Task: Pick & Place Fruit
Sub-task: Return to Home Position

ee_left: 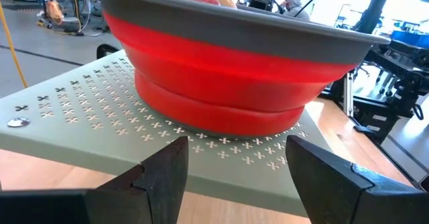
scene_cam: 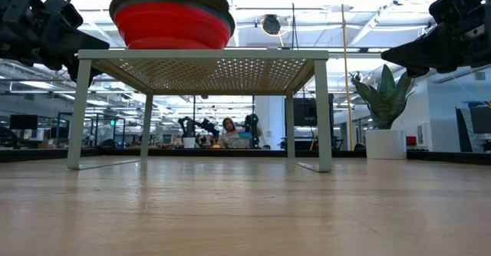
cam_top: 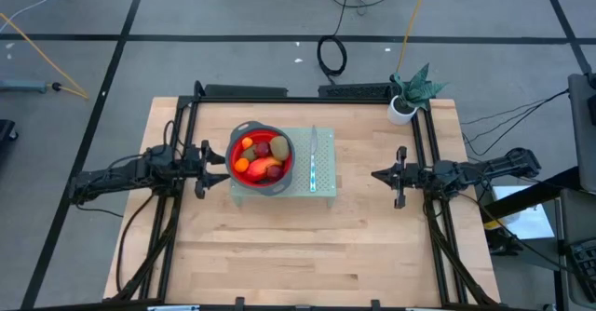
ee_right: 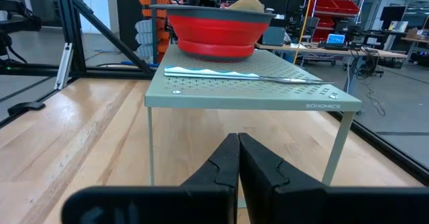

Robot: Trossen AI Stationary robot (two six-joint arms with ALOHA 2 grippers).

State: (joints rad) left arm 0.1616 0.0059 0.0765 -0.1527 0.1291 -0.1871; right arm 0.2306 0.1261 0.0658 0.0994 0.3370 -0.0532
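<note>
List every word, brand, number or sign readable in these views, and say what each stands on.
"SONGMICS": on the front edge of the pale green perforated metal shelf, right wrist view.
No text shows on the red collapsible bowl or the silver-and-blue knife.
Signs in the room behind: too blurred.

Fruit (cam_top: 260, 158): small toy pcs, round/oval, red, orange, olive-brown & dark red. All piled inside red bowl (cam_top: 230, 157), touching; top pcs poke just above its rim.

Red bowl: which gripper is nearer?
Left. The left gripper, open, is right beside the red bowl at the shelf edge; the right gripper, shut, sits off its opposite side, beyond the knife.
</note>
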